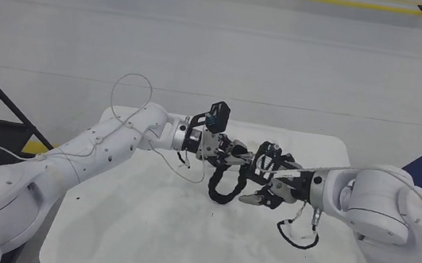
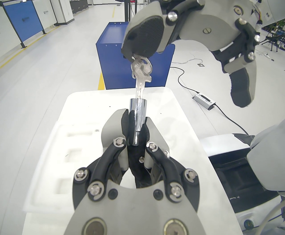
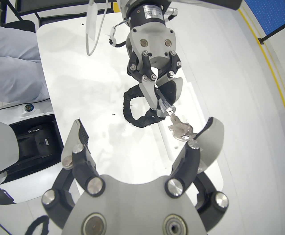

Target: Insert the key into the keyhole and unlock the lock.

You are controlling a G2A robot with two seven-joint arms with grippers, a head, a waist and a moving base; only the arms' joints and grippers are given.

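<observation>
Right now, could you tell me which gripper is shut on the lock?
The left gripper: it is clamped around the chrome lock. The right gripper is open, with just one finger against the head of the key.

We see two glossy white arms, the left arm (image 1: 105, 143) and the right arm (image 1: 382, 204), with rounded joint housings. The left gripper (image 2: 136, 120) and right gripper (image 3: 145, 129) have pale grey fingers (image 3: 213, 138), black textured pads (image 2: 145, 36), black linkages and silver screws (image 3: 174, 187). A thin white cable (image 3: 91, 26) hangs off the left arm.
</observation>
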